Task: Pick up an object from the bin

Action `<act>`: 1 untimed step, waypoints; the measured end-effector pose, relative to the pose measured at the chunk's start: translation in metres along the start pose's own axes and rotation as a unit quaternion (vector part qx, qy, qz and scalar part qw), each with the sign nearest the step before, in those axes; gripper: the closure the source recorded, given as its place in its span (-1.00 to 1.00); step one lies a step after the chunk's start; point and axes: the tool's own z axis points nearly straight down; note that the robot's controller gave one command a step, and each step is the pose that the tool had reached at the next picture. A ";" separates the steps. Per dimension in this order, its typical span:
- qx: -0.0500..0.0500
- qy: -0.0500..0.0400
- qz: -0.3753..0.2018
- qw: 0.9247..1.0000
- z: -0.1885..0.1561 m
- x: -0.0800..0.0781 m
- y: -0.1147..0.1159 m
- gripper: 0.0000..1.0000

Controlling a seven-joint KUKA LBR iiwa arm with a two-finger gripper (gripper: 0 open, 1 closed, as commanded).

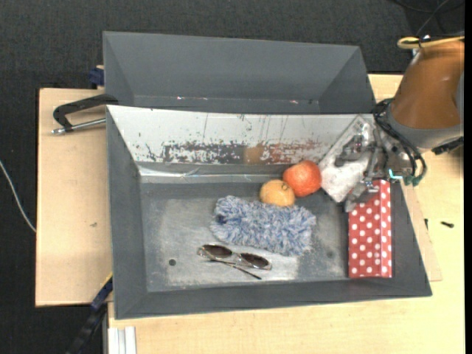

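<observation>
The tool point(363, 169) is seen low at the right wall of the bin point(258, 298), towards its far right corner. Whether it is spread or pressed together cannot be told, as its tip is lost against a white crumpled lump point(338, 181).

Nearest the front edge, sunglasses point(234, 259) are laid flat, with a blue fluffy cloth point(264, 224) just behind them. Along the right wall a red white-dotted packet point(370, 234) is propped, its upper end just below the tool. Farther back, an orange fruit point(276, 193) and a red fruit point(302, 178) are found touching each other, the red one just beside the lump.

A poor grasp is to be feared. The lump looks soft and uneven, so it could be pinched by a fold only and slip out when lifted. The packet or the wall, being so close, could also be caught.

The lump is judged the likely pick. It lies right against the tool, on the side away from the right wall, near the foot of the far wall.
</observation>
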 end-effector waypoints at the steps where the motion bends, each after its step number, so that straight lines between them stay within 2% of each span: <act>1: 0.001 -0.003 -0.001 1.000 -0.002 -0.002 0.000 -1.00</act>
